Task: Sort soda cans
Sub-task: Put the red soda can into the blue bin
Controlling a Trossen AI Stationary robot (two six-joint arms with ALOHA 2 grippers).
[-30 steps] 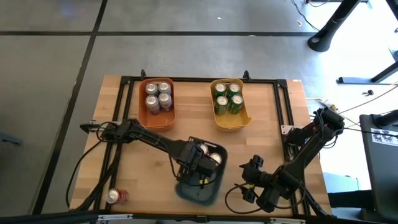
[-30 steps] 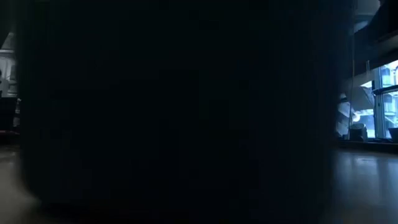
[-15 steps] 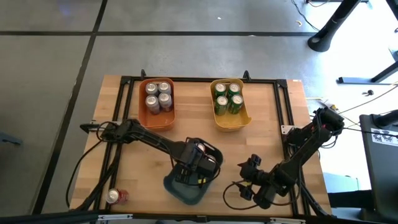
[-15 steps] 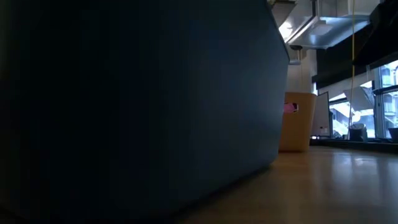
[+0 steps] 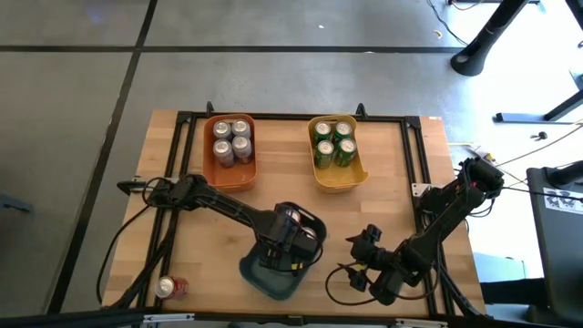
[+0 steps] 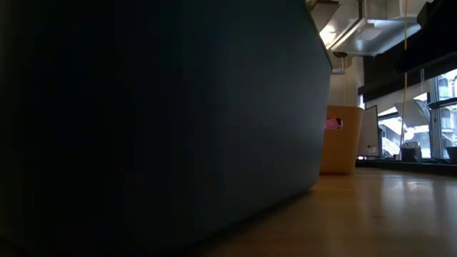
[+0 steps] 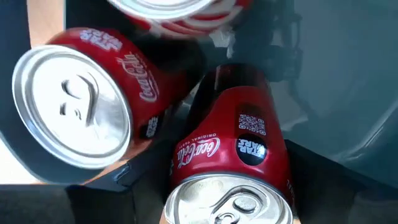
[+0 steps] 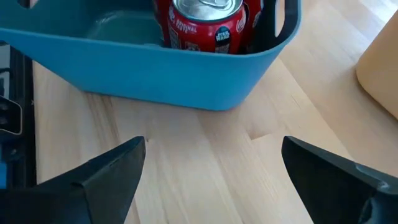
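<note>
In the left wrist view, the red can (image 7: 233, 155) between the fingers bears the white script "Coca-Cola" with a small "ORIGINAL" line above it and a dark round badge reading "STAR WARS". The second red can (image 7: 93, 106) beside it carries "Coca-Cola" and "STAR WARS" too. The can in the blue bin (image 8: 208, 28) shows a similar badge, too small to read.

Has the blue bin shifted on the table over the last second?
Yes. The blue bin slid toward the picture's left in the high view, away from the yellow bin.
</note>
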